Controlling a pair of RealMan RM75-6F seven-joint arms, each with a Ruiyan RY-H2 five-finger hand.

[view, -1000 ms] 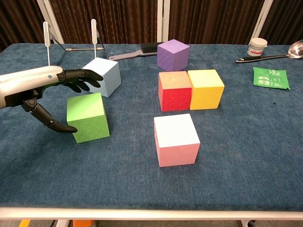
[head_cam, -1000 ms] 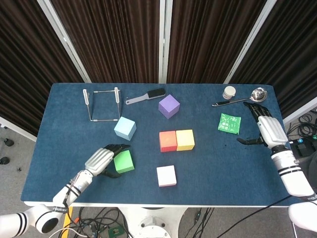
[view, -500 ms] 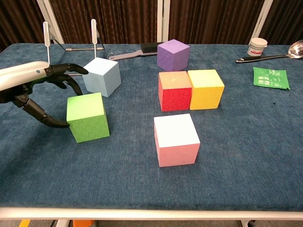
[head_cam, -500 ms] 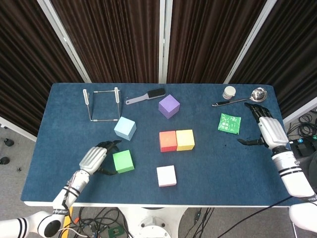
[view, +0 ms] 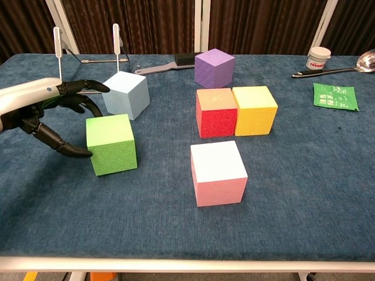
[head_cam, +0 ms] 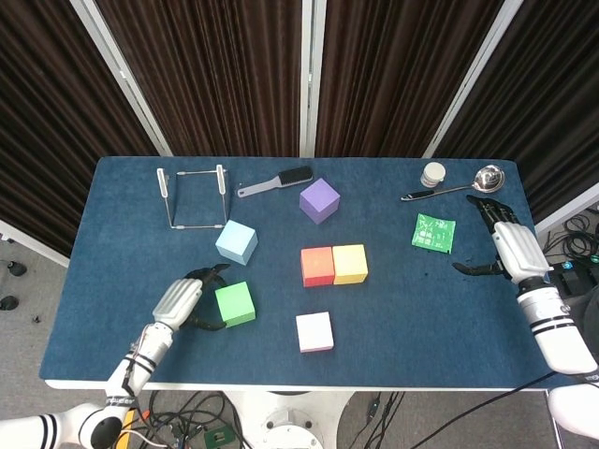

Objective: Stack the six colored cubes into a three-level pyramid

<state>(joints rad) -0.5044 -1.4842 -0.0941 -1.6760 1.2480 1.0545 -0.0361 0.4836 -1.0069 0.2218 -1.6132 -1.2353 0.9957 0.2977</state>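
The left hand (view: pixel 41 111) is shown at the left side of the table (head_cam: pixel 131 224), spread wide, with its fingers arched above and beside the green cube (view: pixel 111 144). The thumb tip lies at the cube's lower left face in the chest view; actual contact cannot be confirmed, and the cube is seen resting on the cloth, not lifted. The right hand (head_cam: pixel 505 245) is shown only in the head view, near the right table edge, with its fingers apart and nothing held; it lies just right of the green packet (head_cam: pixel 433 232).

Six cubes are counted, one of each colour, all on the table surface and none stacked. The red cube (view: pixel 215 112) and the yellow cube (view: pixel 254 110) are set side by side, touching, near the table centre. The pink cube (view: pixel 218 172) is placed in front of them, apart. The purple cube (view: pixel 214 68) is placed behind them, turned at an angle. The light blue cube (view: pixel 125 95) stands behind the green cube, close to the left hand's fingertips.

Also shown, one of each: a wire rack (head_cam: pixel 193 195) at the rear left, a brush (head_cam: pixel 276 181) beside the purple cube, a small jar (head_cam: pixel 432 174), and a ladle (head_cam: pixel 459 185) at the rear right.
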